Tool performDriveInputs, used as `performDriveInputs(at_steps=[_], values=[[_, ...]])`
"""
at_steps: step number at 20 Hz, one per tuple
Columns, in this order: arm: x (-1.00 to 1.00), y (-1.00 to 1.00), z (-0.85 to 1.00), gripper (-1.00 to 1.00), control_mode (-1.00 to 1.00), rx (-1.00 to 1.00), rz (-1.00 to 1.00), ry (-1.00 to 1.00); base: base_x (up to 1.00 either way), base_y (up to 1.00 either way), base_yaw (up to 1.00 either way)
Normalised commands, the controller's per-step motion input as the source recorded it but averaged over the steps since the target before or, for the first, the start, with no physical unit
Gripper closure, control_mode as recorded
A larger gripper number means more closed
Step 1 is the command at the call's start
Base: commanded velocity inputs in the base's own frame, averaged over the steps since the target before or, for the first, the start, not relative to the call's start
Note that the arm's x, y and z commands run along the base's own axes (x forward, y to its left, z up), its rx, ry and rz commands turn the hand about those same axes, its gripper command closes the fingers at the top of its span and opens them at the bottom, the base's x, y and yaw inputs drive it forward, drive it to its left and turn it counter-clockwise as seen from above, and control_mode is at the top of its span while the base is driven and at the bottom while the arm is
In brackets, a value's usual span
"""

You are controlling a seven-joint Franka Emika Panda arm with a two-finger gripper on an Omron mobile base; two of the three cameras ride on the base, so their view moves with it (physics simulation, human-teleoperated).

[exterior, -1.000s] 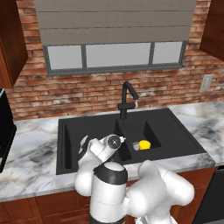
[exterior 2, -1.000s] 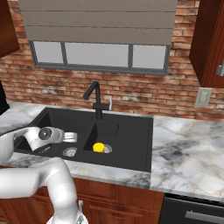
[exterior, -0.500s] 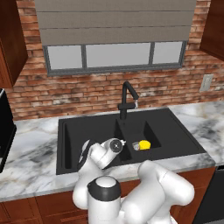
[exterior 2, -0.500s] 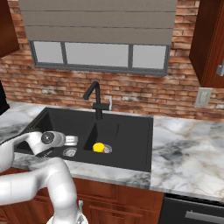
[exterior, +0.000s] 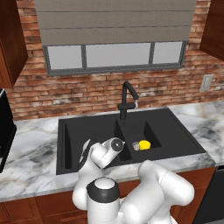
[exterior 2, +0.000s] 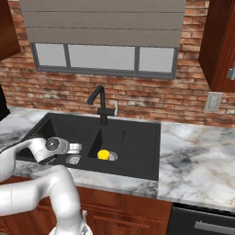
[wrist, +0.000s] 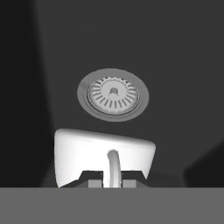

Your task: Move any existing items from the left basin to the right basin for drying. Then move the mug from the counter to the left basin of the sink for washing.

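Starting at the left, the marble table (exterior: 30, 144) gives way to the black sink (exterior: 183, 131), whose wider left basin (exterior: 78, 131) comes first. The white mug (wrist: 104, 155) hangs low inside that basin, just short of the round silver drain (wrist: 113, 94) as the hand view shows it. I cannot tell whether its base touches the floor yet. The gripper (wrist: 111, 178) has its fingers (wrist: 89, 178) nearly together, clamped on the mug's thin loop handle, with the body hanging out in front of them. The mug looks like glazed ceramic: stiff, moderately heavy for its size, slick, and liable to chip against a hard basin. A pinch on the handle alone probably lets the body swing or twist, so the set-down calls for a slow, level descent and a release only once the base is resting. A hold across the rim and wall would be steadier if it had to be retaken. Further right, past the divider, the narrower right basin (exterior: 151, 131) holds the small yellow cup (exterior: 145, 145), lying just beside that basin's drain (exterior: 136, 146). The first half of the task therefore looks finished. The black faucet (exterior: 127, 98) rises behind the divider, well apart from the hand.
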Motion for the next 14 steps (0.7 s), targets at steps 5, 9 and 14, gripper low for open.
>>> performDriveInputs(at_steps=[5,9,14], values=[[0.00,0.08,-0.21,1.00,-1.00,0.00,0.00,0.00,0.00,0.00,0.00],[0.00,0.08,-0.22,1.00,-1.00,0.00,0.00,0.03,0.00,0.00,0.00],[0.00,0.03,-0.22,1.00,-1.00,0.00,0.00,0.04,0.00,0.00,0.00]])
